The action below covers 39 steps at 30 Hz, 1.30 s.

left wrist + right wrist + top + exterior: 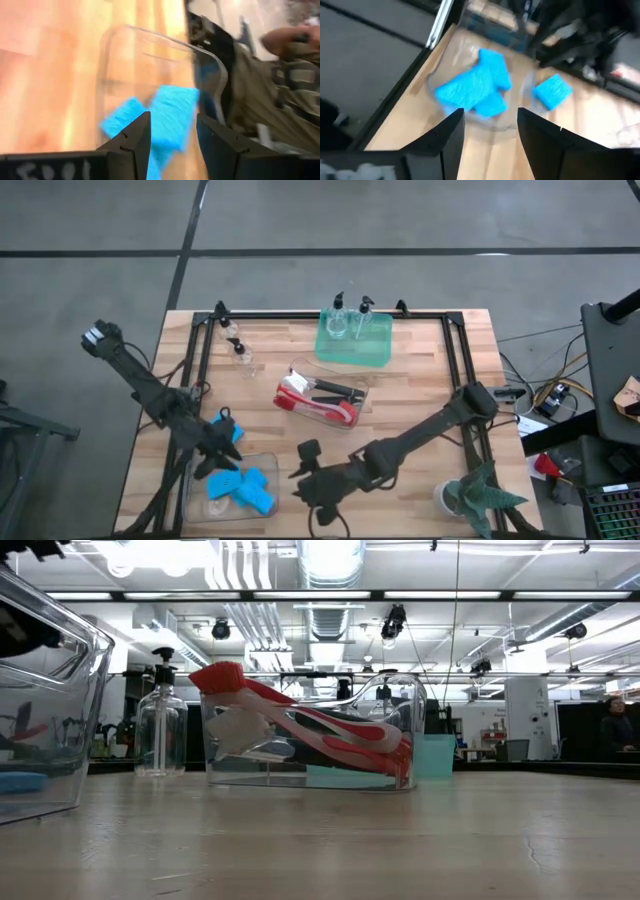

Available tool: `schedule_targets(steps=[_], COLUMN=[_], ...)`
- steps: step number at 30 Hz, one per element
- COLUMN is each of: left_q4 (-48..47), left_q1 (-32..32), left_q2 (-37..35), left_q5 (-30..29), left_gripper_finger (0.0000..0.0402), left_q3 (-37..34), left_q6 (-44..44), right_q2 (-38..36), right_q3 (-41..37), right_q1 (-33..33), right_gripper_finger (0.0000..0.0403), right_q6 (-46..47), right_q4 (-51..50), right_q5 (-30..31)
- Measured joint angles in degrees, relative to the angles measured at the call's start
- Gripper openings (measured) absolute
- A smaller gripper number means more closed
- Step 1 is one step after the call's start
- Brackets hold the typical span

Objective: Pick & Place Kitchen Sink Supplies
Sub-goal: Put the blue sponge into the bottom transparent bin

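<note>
Step in hand: sorting blue sponges (243,490) into clear bin (195,502).
- Right gripper (489,131): beside bin, jaws open, empty.
- Left gripper (172,131): above bin, jaws apart, empty.
- One stray sponge (228,432) just outside bin, on worktop (420,395).
- Next move, judged: left jaws descend, straddle the stray sponge, close.

Near the table's (420,410) front left corner: a bin (200,500) holding sponges (245,490), one more sponge (228,432) just behind it beside the left gripper (222,462). Right of that bin, the right gripper (312,492). At centre, a second bin (330,380) containing brushes (320,402). Behind it, at the back edge, a tray (355,352) carrying two pump bottles (338,320). Left of the tray, two further bottles (237,348). At the front right corner, a potted plant (475,495).
</note>
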Motion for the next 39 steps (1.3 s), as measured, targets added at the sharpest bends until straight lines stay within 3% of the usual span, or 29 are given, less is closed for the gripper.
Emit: schedule_targets(steps=[3, 9, 12, 17, 24, 39], left_q4=[-4.9, -26.3, -32.43, -33.32, -33.44, -30.03], left_q1=[1.49, 3.93, 3.94, 4.99, 8.14, 12.84], left_q2=[-0.8, -1.05, -0.49, 0.79, 5.25, 23.67], left_q5=[-3.53, -11.91, -13.31, -14.89, -12.5, -9.85], left_gripper_finger=[0.0148, 0.0133, 0.0127, 0.0129, 0.015, 0.0204], left_q3=[1.29, 6.03, 6.18, 3.89, 1.33, 1.0], left_q6=[1.47, 3.98, 2.43, 3.81, 6.76, 11.05], right_q2=[-0.21, -0.31, -0.31, -0.31, -0.31, -0.31], right_q3=[-0.07, -0.23, -0.48, -0.62, -1.28, -2.54], right_q1=[0.72, 1.79, 2.04, 2.06, 2.06, 2.06], right_gripper_finger=[0.0169, 0.0157, 0.015, 0.0141, 0.0127, 0.0097], right_q6=[1.87, 2.53, 2.56, 2.56, 3.19, 3.62], right_q4=[-2.07, -2.59, -2.59, -2.42, -2.14, -2.09], right_q5=[-0.18, -0.03, -0.07, -0.04, -0.04, -0.05])
